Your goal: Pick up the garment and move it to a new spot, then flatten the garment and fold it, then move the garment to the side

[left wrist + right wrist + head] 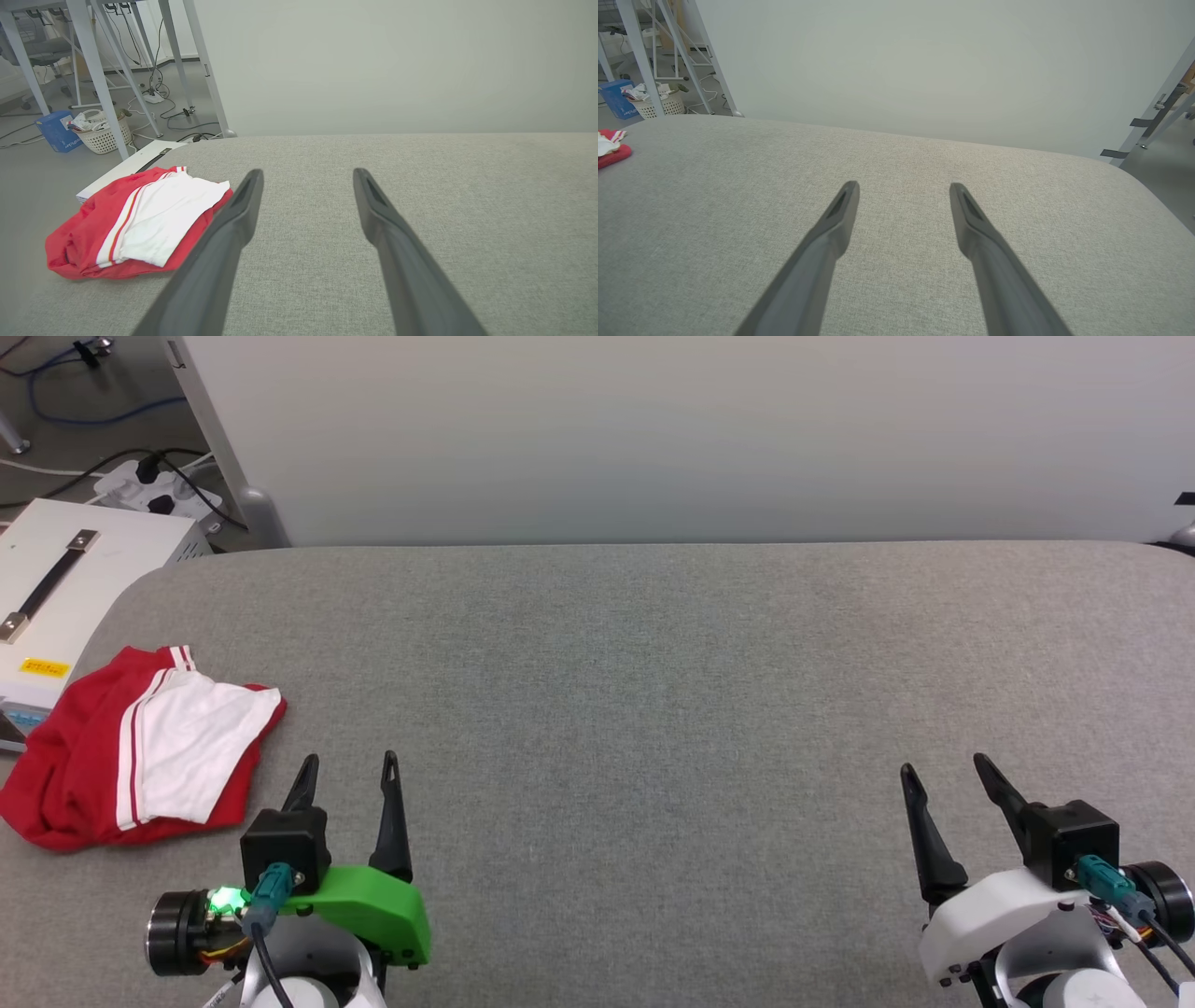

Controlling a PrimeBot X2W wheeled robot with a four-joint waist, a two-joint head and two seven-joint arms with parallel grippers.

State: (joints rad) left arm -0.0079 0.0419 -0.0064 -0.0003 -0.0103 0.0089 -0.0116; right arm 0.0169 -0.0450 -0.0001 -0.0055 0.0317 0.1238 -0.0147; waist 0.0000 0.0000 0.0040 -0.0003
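Two quick ones: where's the shirt (pixel 140 751) sitting, and what are the grippers up to?

Reply: Shirt's in a rumpled heap at the far left edge of the grey table (pixel 653 709), red body underneath and a white sleeve flopped on top, striped trim showing. A white box (pixel 56 588) sits just past that edge.

OP: Anything got hold of it?

Reply: Nope. Left gripper (pixel 350 759) hangs well above the table just right of the shirt, near it but not touching, fingers spread wide with nothing between them. Right gripper (pixel 943 763) is way over on the other side, well apart from the shirt, also spread wide over bare cloth. From the right wrist you only catch a red and white sliver at the left edge.
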